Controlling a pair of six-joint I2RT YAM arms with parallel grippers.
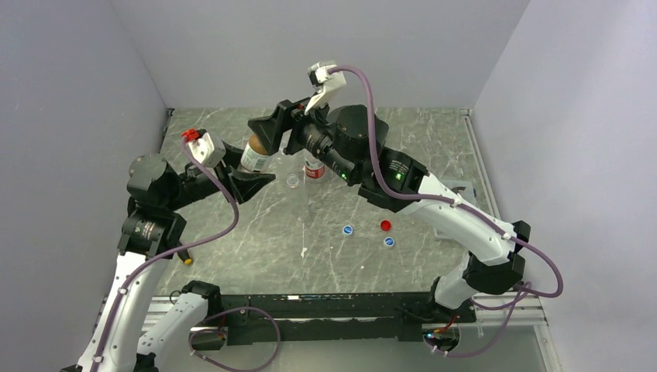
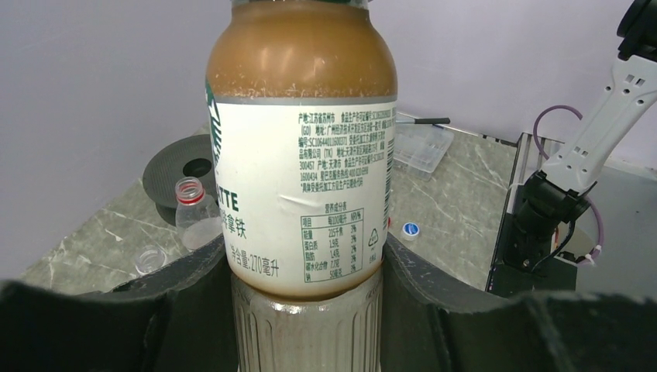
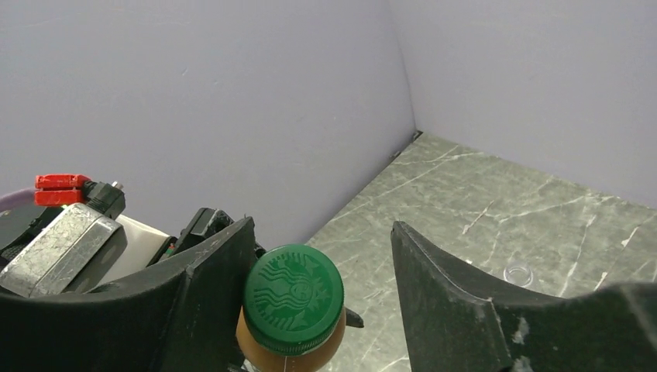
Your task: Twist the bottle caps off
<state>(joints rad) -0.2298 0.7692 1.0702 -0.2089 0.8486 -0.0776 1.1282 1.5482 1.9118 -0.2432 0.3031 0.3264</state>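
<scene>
**Brown bottle held low by one arm, its cap between the other arm's spread fingers**

The left fingers (image 2: 178,302) are clamped on the ribbed lower part of the brown bottle (image 2: 302,178), one on each side, holding it upright. The right fingers (image 3: 209,287) stand apart around its green cap (image 3: 294,298): one touches the cap's side, and the other (image 3: 449,302) is clear of it. The left wrist view cuts the cap off at its top edge, and the bottle's base at its bottom edge, so I cannot tell whether it meets the surface (image 1: 310,256). From above, the right arm covers the cap. Nearby on the surface stand a red-labelled bottle (image 1: 314,169) and a small clear bottle (image 1: 292,180).
</scene>
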